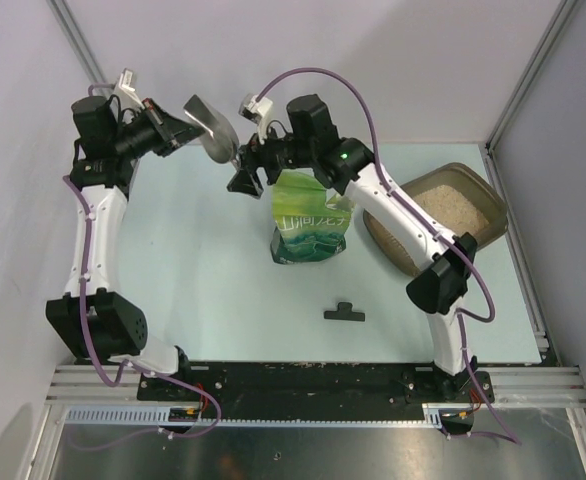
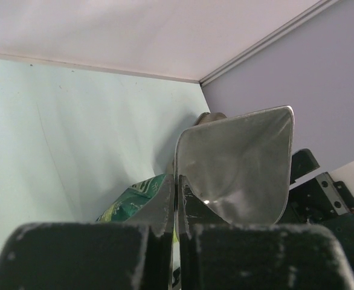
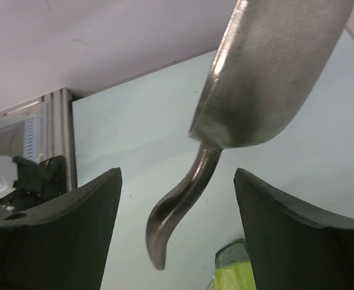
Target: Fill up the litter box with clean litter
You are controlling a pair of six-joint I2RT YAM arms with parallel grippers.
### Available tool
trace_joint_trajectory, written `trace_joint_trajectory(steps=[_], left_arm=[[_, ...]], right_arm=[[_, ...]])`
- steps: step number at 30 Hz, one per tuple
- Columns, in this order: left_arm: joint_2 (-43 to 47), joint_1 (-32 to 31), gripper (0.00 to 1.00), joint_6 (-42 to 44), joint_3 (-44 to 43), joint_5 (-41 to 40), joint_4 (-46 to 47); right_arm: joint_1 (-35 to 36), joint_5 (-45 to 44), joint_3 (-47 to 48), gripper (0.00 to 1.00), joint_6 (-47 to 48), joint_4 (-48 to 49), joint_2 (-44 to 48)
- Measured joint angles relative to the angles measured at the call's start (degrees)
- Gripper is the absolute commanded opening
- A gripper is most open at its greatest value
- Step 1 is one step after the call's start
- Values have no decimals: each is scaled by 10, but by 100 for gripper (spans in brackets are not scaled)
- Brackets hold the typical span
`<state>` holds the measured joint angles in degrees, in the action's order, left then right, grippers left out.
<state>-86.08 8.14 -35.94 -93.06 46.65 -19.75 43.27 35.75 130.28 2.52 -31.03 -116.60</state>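
The brown litter box (image 1: 485, 190) sits at the back right of the table and holds pale beige litter (image 1: 451, 205). My left gripper (image 1: 181, 130) is shut on the thin rim of a silver metal scoop (image 1: 211, 128) and holds it in the air at the back. In the left wrist view my gripper (image 2: 177, 202) clamps the scoop (image 2: 237, 163), whose bowl looks empty. My right gripper (image 1: 245, 172) is open. In the right wrist view the scoop's curved handle (image 3: 180, 205) hangs between my open fingers (image 3: 176, 181) without touching them.
A green printed pouch bag (image 1: 309, 225) stands in the middle of the table, just below my right gripper; it also shows in the left wrist view (image 2: 135, 202). A small black clip (image 1: 345, 313) lies nearer the front. Grey walls close the back and sides.
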Motion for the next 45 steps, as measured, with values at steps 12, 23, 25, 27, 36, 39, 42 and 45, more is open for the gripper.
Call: trace_joint_trajectory(steps=[12,23,25,27,36,39,42,45], left_arm=[[28,-2,46,7,23,3,8],[248,-120,74,483,169,-82,13],[292,-184,74,609,177,-107,19],[313,-230,74,719,179,-129,27],[256,-366,65,1069,187,-230,34],[226,-395,59,1140,195,-261,27],[210,-412,48,1191,202,-285,24],[202,-419,26,1228,207,-303,23]], right_arm=[[-2,-137,15,0,-3,-6,-32],[-92,-17,-54,0,116,-136,48],[-105,-17,-64,0,134,-166,65],[-103,-17,-73,0,144,-182,78],[-59,-25,-116,0,169,-206,108],[-52,-34,-119,0,174,-207,109],[-47,-43,-121,0,181,-209,114],[-45,-51,-123,0,186,-210,122]])
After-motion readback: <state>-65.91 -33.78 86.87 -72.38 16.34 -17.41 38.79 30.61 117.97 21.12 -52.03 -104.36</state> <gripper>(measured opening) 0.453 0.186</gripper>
